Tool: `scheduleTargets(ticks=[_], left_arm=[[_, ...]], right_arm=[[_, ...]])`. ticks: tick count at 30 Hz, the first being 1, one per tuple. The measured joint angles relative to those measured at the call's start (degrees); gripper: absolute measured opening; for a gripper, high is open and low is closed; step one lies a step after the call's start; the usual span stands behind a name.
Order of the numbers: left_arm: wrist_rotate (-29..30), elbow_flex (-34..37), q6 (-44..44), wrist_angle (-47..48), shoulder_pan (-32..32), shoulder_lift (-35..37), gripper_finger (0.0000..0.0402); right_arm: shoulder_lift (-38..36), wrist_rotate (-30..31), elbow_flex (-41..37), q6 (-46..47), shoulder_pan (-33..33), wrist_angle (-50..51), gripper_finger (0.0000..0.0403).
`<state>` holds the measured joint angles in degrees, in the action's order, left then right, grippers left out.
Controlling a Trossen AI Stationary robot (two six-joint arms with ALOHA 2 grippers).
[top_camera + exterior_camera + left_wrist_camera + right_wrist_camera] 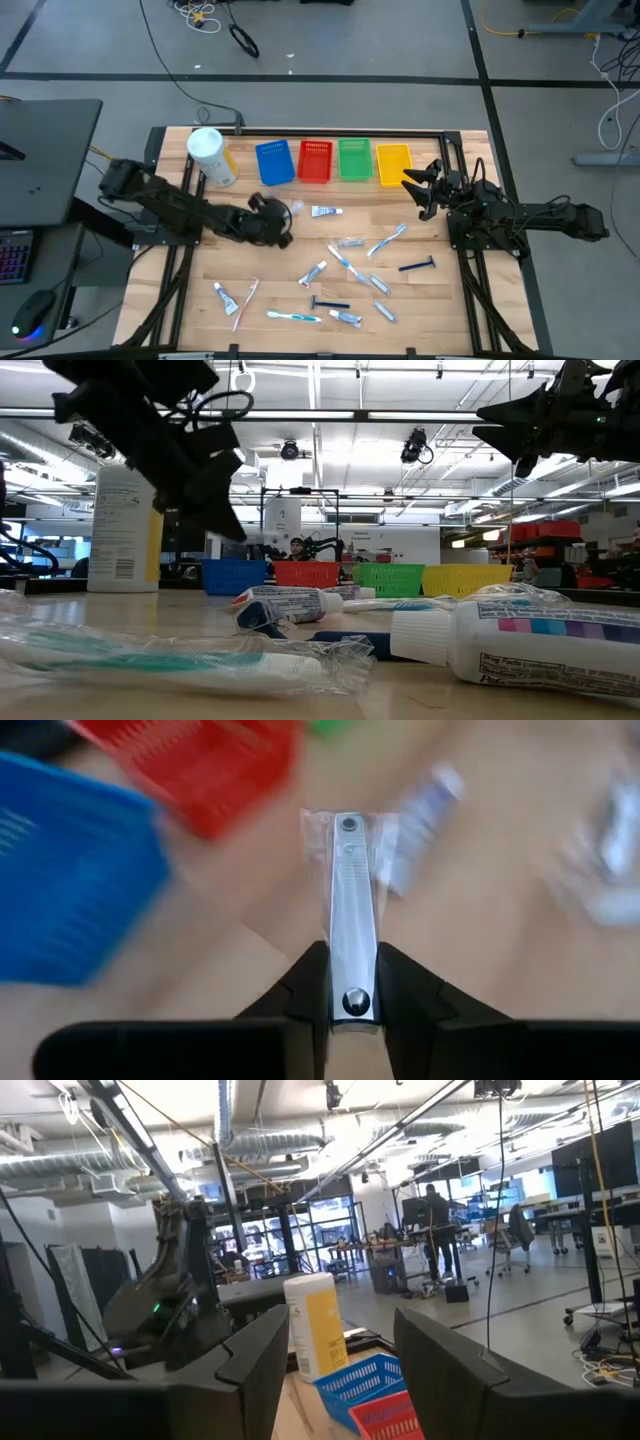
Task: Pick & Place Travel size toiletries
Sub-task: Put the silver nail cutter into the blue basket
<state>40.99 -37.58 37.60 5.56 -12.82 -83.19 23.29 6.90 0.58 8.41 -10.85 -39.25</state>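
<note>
My left gripper [353, 995] is shut on a silver nail clipper [352, 890] in a clear wrapper. In the high view it hangs left of table centre [283, 212], in front of the blue basket [274, 162]. Several wrapped toiletries lie flat on the wood: a toothpaste tube [326, 211], a white-blue toothbrush [387, 240], a dark blue razor [417, 266], a pink toothbrush [245, 300] and a teal one [293, 316]. My right gripper [420, 190] is open and raised by the yellow basket [393, 163]. My left gripper pinches the nail clipper at its rear, riveted end [354, 972] between the two fingers [305, 990]. The fingers lie along the clipper, and its long body sticks out straight ahead of them. The clear wrapper [318, 845] surrounds it. The gripper stands above the table top in the low view [215, 510].
Four baskets stand in a row along the far edge: blue, red [315, 160], green [354, 159] and yellow. A large white and yellow canister [211, 156] stands at the far left. A big toothpaste tube [520, 645] and a wrapped toothbrush [170, 650] lie close to the low camera.
</note>
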Motion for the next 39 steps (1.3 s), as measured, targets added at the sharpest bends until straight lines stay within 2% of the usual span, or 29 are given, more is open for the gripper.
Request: scheduleTargets(ticks=[4,7,12,15,18,25,29,34,39], left_arm=[[3.3,0.0,-2.9,1.4,6.0,5.8,0.0068],[2.9,0.0,-10.0,1.2,11.1,8.6,0.0071],[-5.1,0.0,-21.3,1.4,20.6,9.4,0.0069],[-9.6,0.0,-21.7,1.7,26.3,8.4,0.0071],[-11.0,0.0,-21.5,1.7,30.4,7.0,0.0072],[-15.3,0.0,-23.6,1.2,35.0,0.6,0.0073],[-14.7,0.0,-25.0,0.9,35.8,-3.0,0.0074],[-14.8,0.0,-26.5,1.0,36.4,-4.1,0.0077],[-15.8,0.0,-27.3,1.0,36.8,-4.1,0.0102]], right_arm=[[0.0,0.0,0.0,0.0,0.0,0.0,0.0192],[0.0,0.0,0.0,0.0,0.0,0.0,0.0192],[0.0,0.0,0.0,-0.1,0.0,0.1,0.0192],[0.0,0.2,0.0,-0.3,0.0,0.1,0.0192],[0.0,0.8,0.0,-0.4,0.0,0.0,0.0192],[0.0,2.6,0.0,-0.9,0.0,0.0,0.0192],[0.0,2.5,0.0,-0.6,0.0,0.0,0.0192],[0.0,2.5,0.0,0.4,0.0,0.4,0.0192],[0.0,2.5,0.0,0.4,0.0,1.4,0.0192]])
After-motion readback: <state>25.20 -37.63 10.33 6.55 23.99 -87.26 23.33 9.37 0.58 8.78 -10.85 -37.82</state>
